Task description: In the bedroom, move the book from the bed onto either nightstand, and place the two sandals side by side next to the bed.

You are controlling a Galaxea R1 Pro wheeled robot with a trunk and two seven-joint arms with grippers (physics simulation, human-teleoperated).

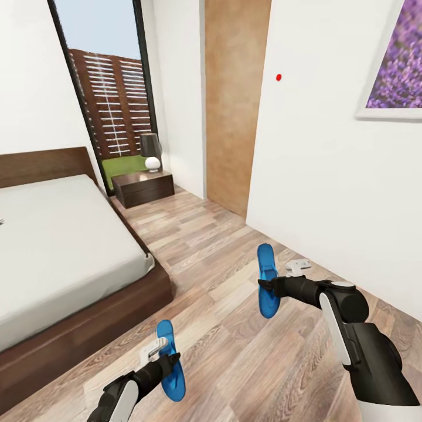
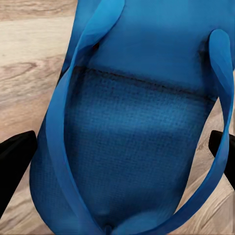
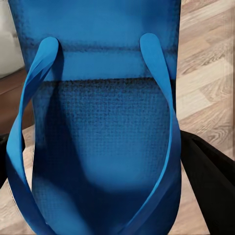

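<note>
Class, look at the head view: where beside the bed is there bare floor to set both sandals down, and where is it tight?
Free: the wood floor between the bed and the white wall, under the left sandal and right sandal. Tighter: the far strip where the nightstand with its lamp adjoins the bed by the window.

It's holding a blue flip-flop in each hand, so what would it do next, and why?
Probably lower both toward the floor beside the bed. Each gripper, left and right, holds a sandal in the air, apart, and they belong side by side there.
</note>
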